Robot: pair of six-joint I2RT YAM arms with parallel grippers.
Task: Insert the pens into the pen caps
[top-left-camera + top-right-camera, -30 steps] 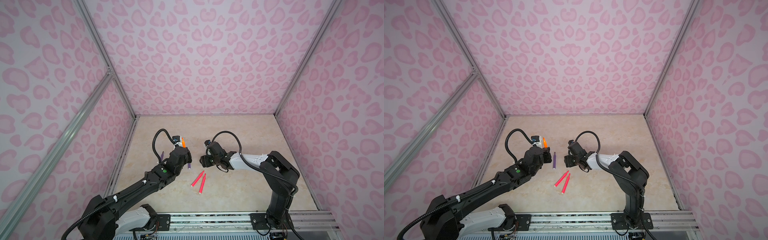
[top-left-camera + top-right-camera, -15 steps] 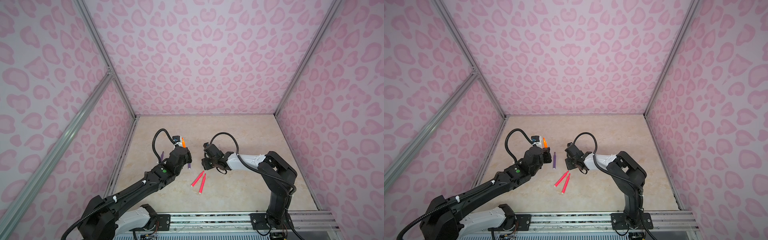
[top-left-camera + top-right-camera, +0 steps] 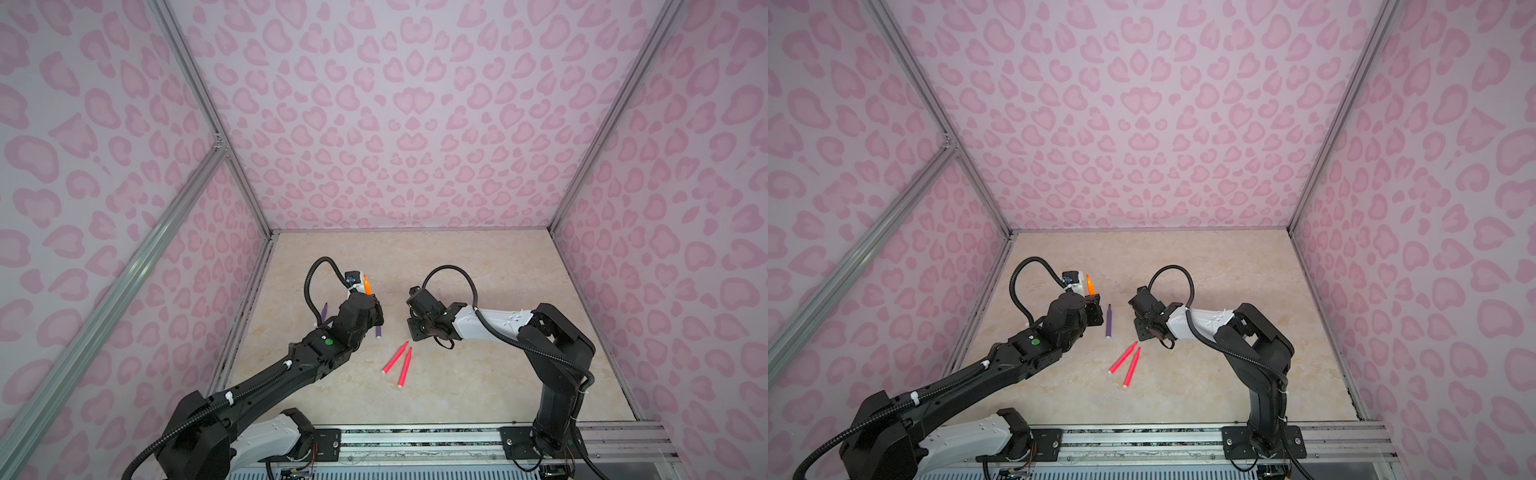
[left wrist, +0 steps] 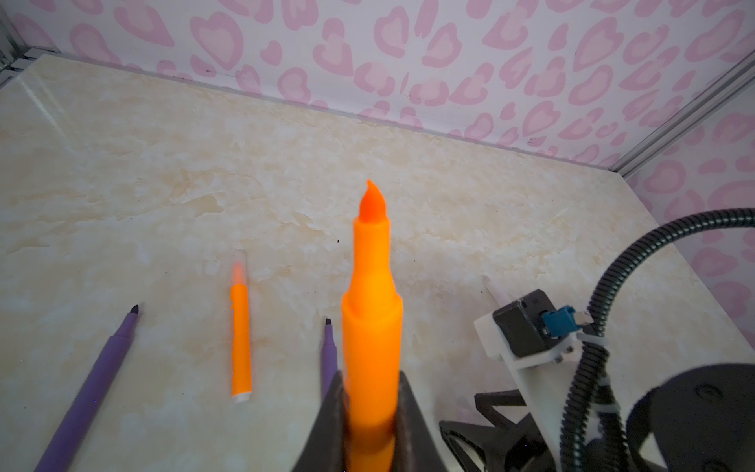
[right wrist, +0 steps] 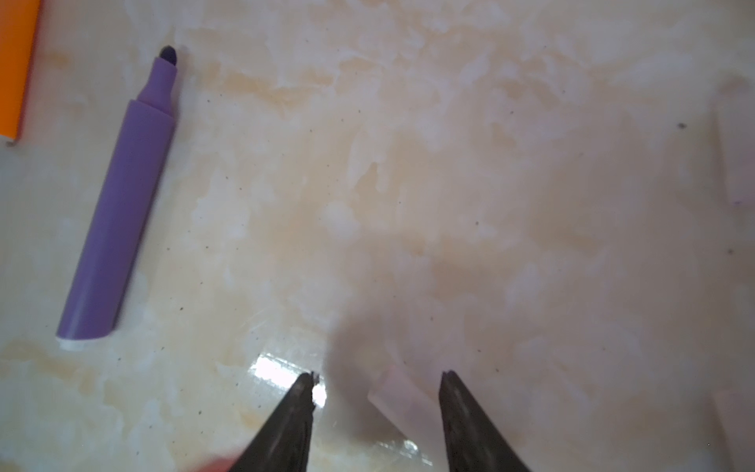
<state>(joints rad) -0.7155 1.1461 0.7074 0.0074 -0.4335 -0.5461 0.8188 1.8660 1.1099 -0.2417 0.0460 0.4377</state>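
My left gripper (image 4: 369,380) is shut on an orange pen (image 4: 369,327) and holds it upright, bare tip up; the pen's orange tip (image 3: 367,286) shows above the wrist in both top views. My right gripper (image 5: 376,375) is open, low over the floor, jaws either side of a clear pen cap (image 5: 402,398), closer to one finger. In a top view my right gripper (image 3: 415,328) faces the left one. A purple pen (image 5: 118,212) lies uncapped beside it. Two pink-red pens (image 3: 395,357) lie side by side near the front.
A second orange pen (image 4: 240,339) lies flat with a faint clear cap over its tip. Another purple pen (image 4: 94,384) lies by the left wall. More faint caps (image 5: 735,155) lie beyond my right gripper. Patterned walls enclose the marble floor (image 3: 478,374).
My right gripper has shifted slightly left and lower toward the floor, and its jaws have narrowed around the clear cap. The left arm and its orange pen have not moved.
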